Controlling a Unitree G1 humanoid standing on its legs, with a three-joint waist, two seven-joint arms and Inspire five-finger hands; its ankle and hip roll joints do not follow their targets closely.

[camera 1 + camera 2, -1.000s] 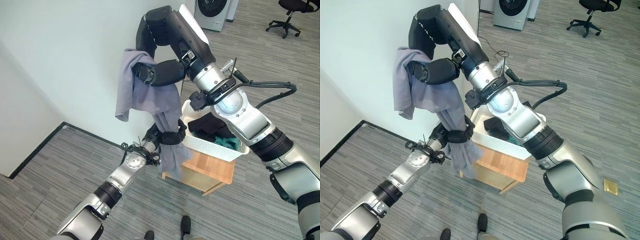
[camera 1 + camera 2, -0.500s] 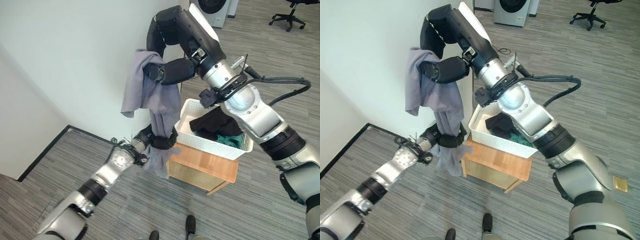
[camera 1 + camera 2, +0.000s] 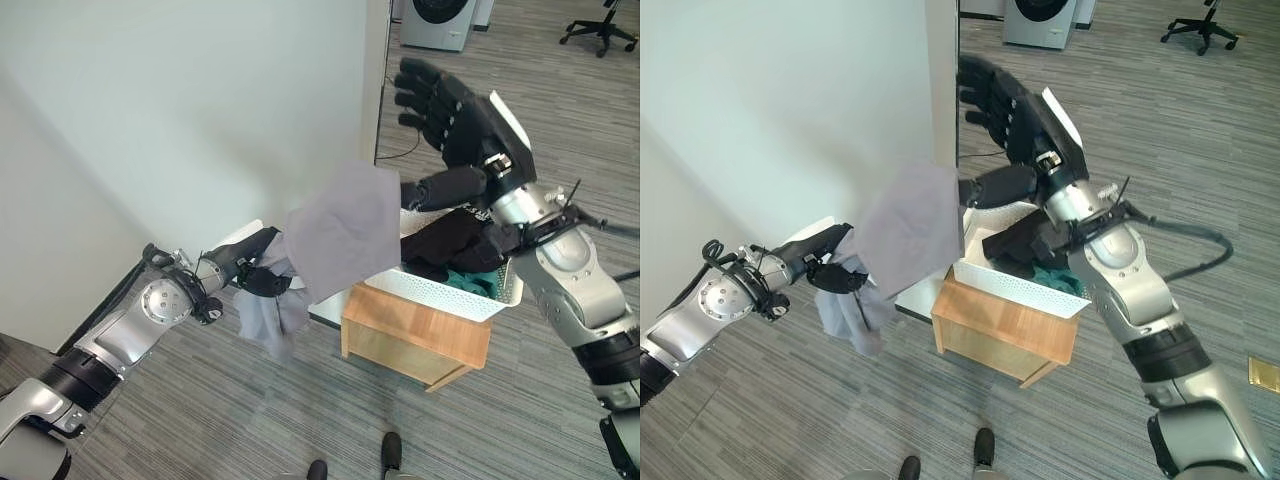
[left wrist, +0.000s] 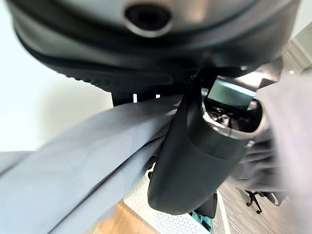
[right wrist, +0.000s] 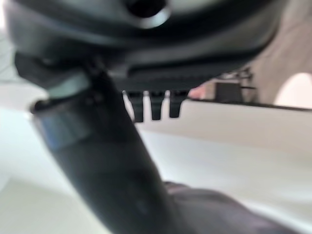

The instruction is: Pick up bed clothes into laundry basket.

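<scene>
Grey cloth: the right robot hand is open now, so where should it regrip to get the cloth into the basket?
Take the upper corner of the grey cloth, nearest the right robot hand, coming in from the basket side. That flap spreads wide and loose there, while the left robot hand already pinches the bunched lower end. A grip on the flap would probably let it carry over the rim.

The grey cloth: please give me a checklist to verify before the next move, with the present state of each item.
1. Left hand grips the grey cloth: ok, fingers curled round its lower part.
2. Right hand free of the cloth: ok, fingers spread open above it; whether the thumb touches it, cannot tell.
3. Cloth inside the white laundry basket: not ok, it hangs before the basket's near-left corner.
4. Basket has room: cannot tell; dark and green clothes lie inside.
5. Basket rests steady on the wooden stand: ok.
</scene>
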